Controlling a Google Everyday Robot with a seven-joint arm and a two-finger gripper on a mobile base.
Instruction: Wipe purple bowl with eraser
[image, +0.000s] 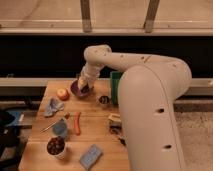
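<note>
The white arm (150, 90) reaches from the right side of the scene over to the far left part of the wooden table (97, 132). Its gripper (85, 86) points down into the purple bowl (75, 88). The claw is closed, and the small dark block at its tip looks like the eraser (86, 90), gripped and resting against the inside of the bowl on its right side; the exact line between fingers and block is hard to make out. The purple bowl stands close to the table's far edge. Just to its left is a small orange-red fruit (62, 94), near it but apart. To the right of the purple bowl a green container (115, 86) stands partly hidden behind the arm, and a small dark can (104, 100) sits in front of it. Nearer and to the left lies a crumpled blue-grey cloth (52, 106). Toward the middle of the table an orange stick-shaped thing (77, 123) lies pointing near to far, with a blue cup (60, 129) just to its left and a thin metal tool (48, 126) lying slantwise beside that. At the near left stands a white cup (55, 147) filled with something dark, and a blue-grey pad (90, 156) lies tilted at the near edge, well apart from the purple bowl.
</note>
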